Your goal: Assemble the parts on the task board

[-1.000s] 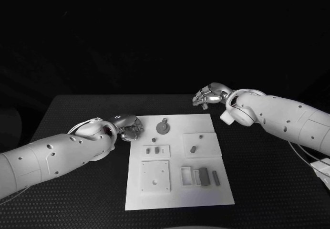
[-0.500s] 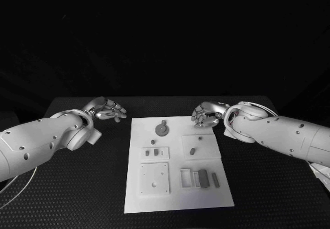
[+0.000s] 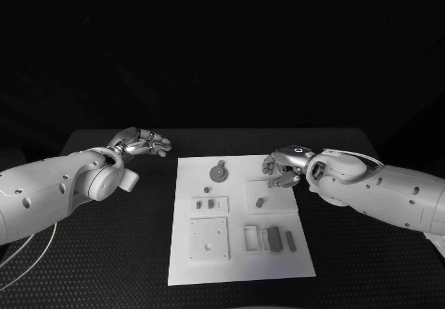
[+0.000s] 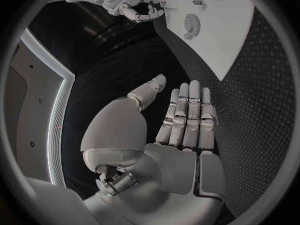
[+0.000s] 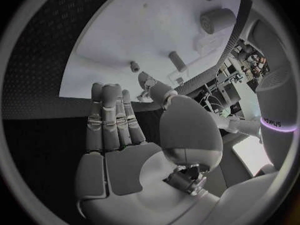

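The white task board lies in the middle of the black table. A round grey disc part sits near its far edge, a small grey piece in the right middle, and dark bars near the front right. My left hand is off the board's far left corner, fingers straight and empty, as the left wrist view shows. My right hand hovers at the board's far right corner, empty, with fingers extended towards the board.
Two raised white blocks stand on the board, plus a small slotted block. A tiny peg lies left of centre. Black matting surrounds the board on both sides.
My left hand has moved from the board's left edge back and outward to the far left. My right hand has come in to the board's far right corner.
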Robot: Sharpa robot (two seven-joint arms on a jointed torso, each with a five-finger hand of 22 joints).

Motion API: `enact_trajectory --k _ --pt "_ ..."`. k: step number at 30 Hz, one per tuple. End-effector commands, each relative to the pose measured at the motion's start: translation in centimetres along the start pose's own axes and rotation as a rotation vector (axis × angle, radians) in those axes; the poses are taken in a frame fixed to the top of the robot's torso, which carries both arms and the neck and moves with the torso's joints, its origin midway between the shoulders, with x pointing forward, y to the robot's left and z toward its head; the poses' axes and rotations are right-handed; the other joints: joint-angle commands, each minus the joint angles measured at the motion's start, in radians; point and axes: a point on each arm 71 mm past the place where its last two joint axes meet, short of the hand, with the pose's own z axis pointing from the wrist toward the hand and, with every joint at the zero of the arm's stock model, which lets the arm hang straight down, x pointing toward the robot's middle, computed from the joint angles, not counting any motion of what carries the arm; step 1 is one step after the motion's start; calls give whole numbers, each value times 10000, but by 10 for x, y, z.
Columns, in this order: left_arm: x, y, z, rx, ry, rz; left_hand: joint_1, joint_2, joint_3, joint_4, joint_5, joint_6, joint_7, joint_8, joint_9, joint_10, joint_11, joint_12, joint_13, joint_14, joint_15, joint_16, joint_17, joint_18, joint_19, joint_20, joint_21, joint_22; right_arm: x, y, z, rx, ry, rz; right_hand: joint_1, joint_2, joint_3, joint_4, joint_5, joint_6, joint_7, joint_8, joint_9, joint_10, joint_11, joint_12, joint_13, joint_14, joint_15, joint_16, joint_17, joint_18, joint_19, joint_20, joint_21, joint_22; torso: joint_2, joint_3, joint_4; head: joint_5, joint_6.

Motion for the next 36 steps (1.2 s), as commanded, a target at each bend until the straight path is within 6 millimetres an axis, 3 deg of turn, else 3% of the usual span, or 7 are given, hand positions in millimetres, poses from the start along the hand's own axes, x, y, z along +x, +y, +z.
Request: enact_trajectory --k 1,15,29,36 --pt "-2 -2 0 190 -15 -375 -118 21 -87 10 -50 -93 -9 70 10 -78 19 27 -13 9 69 -72 21 -150 -66 -8 -9 -35 2 2 -2 -42 124 -448 1 -83 9 75 -3 105 5 -26 -24 90 -8 -77 -12 50 -40 -34 18 136 65 -13 -67 -1 5 5 -12 5 -18" --pt "-3 -1 1 126 -116 -384 -146 35 -119 33 -48 -109 -5 82 8 -78 20 34 -25 65 72 -162 85 -150 -42 -11 -1 -145 15 5 -6 -105 503 -725 200 101 57 15 -3 280 -67 56 -91 432 -78 -261 7 85 -105 -46 80 136 91 -50 -92 68 -4 0 6 33 -60" --pt "-3 0 1 48 -58 -393 -161 39 -141 46 -53 -134 3 86 4 -90 24 32 -36 120 61 -228 154 -150 -9 -19 3 -241 26 7 -5 -155 596 -1314 676 914 98 -368 -2 791 -274 293 -124 1073 -248 -344 137 272 -258 -15 171 136 217 -100 -80 184 3 6 2 22 -93" --pt "-3 0 1 39 -46 -397 -163 37 -158 56 -51 -155 7 101 -1 -100 27 36 -48 337 -31 -228 298 -150 83 -51 9 -376 33 10 -4 -268 721 -1535 679 1020 21 -362 -1 1110 -400 413 -144 1409 -351 -353 213 398 -349 27 230 136 311 -133 -58 244 0 2 5 25 -140"
